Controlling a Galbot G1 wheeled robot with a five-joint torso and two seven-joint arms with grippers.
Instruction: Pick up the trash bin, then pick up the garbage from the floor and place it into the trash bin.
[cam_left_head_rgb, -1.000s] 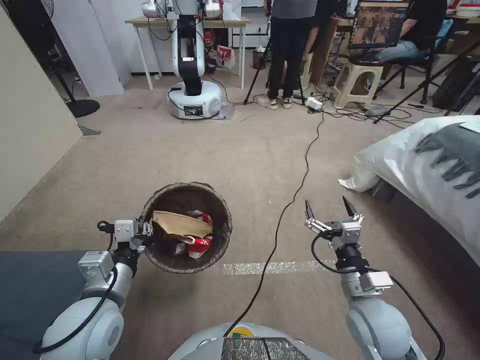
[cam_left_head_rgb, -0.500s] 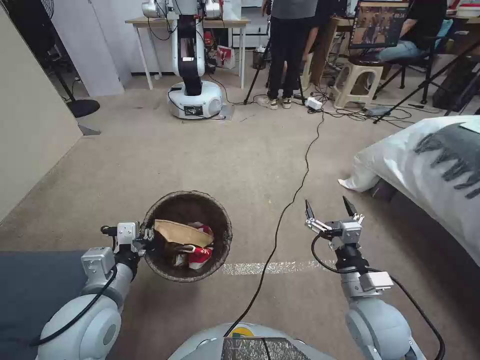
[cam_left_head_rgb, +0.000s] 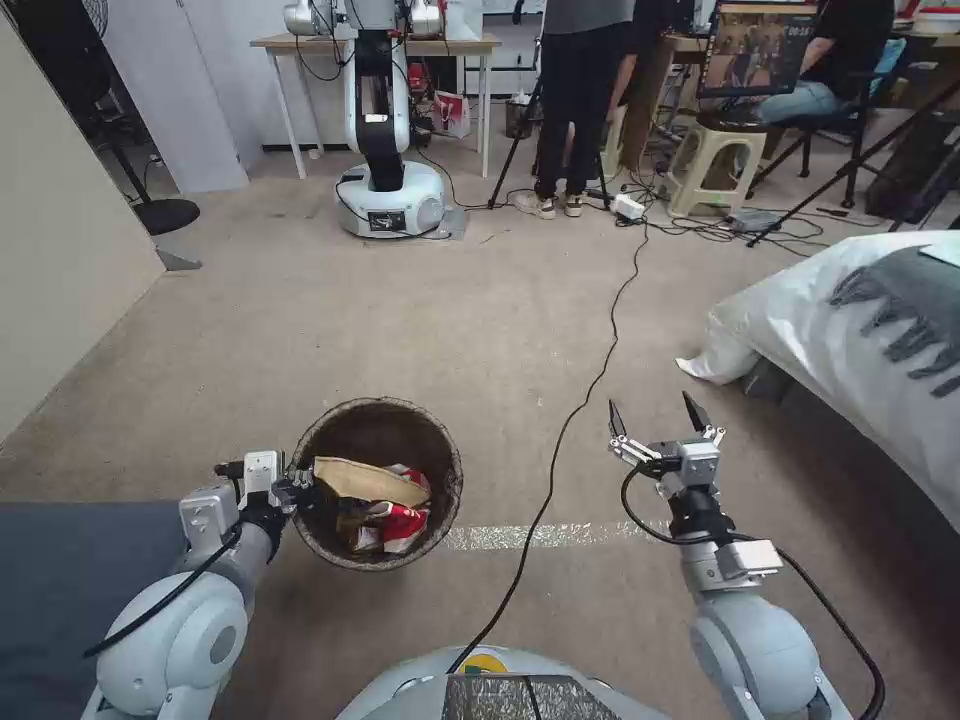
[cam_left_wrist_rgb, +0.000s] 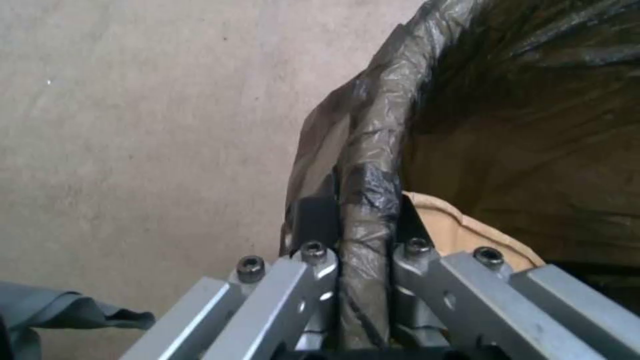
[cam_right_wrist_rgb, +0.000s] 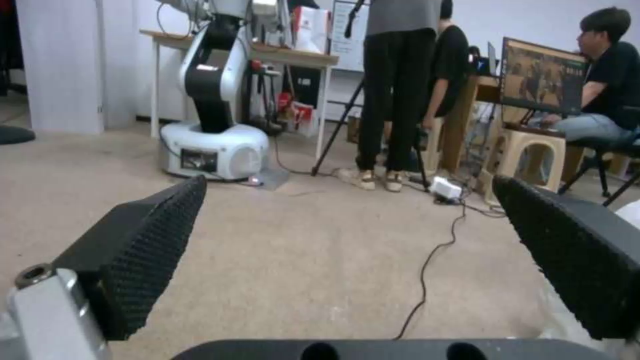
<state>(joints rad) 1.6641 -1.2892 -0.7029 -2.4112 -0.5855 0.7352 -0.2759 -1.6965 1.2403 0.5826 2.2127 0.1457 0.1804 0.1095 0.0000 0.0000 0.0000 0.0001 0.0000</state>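
Trash bin (cam_left_head_rgb: 377, 483) lower over beige carpet (cam_left_head_rgb: 480, 300); left hand (cam_left_head_rgb: 300, 487) clamps rim.

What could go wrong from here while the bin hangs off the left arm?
The left gripper holds the trash bin by one spot on its bag-covered rim, so the slick liner could slip between the jaws. The brown paper bag sits high inside and could tip out if the bin tilts. The black cable on the carpet could snag.
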